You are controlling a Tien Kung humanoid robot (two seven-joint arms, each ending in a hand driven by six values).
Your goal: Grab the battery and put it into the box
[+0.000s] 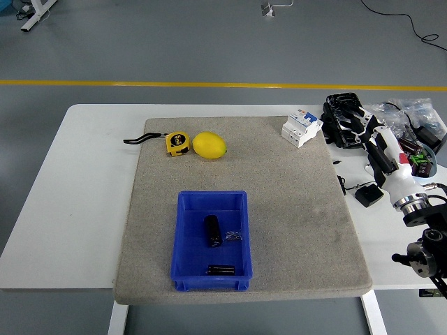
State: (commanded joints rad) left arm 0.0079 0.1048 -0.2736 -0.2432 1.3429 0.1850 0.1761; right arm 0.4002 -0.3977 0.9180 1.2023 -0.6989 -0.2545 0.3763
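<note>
So your battery [212,231] was lying in the blue box [183,241], about mid-tray, with what looked like a second dark cell [220,269] near the front wall, though that one was hard to make out. The right hand [368,137] was off at the right edge of the surface [84,188], fingers spread and holding nothing, over the black wrapped pack [336,110]. Lemon [209,145] and tape measure [177,142] sat at the far side of the mat [293,209].
</note>
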